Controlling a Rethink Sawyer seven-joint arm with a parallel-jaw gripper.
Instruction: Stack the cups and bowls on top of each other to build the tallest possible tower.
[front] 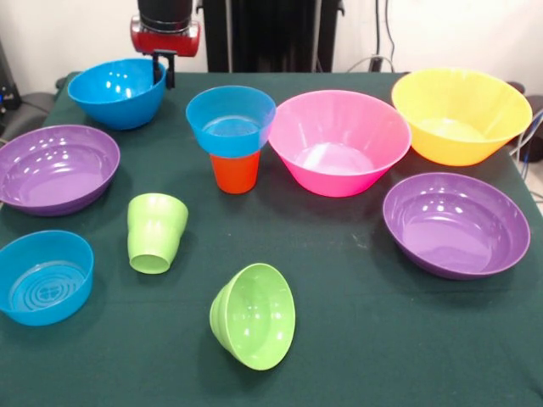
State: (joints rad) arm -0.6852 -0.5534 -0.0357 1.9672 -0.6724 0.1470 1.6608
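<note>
An orange cup (235,172) stands mid-table with a blue bowl (231,119) sitting upright on top of it; this is the tower. A large pink bowl (338,140) stands just right of it, touching or nearly touching the blue bowl. My gripper (164,72) hangs at the back left, right at the rim of a second blue bowl (119,93); it holds the rim. A lime green ridged cup (155,231) sits in front of the tower. A small lime green bowl (253,315) lies tipped on its side near the front.
A yellow-orange bowl (461,114) stands at the back right. Purple bowls sit at the left edge (55,167) and at the right (456,223). A third blue bowl (44,278) is at the front left. The table has a dark green cloth (382,339).
</note>
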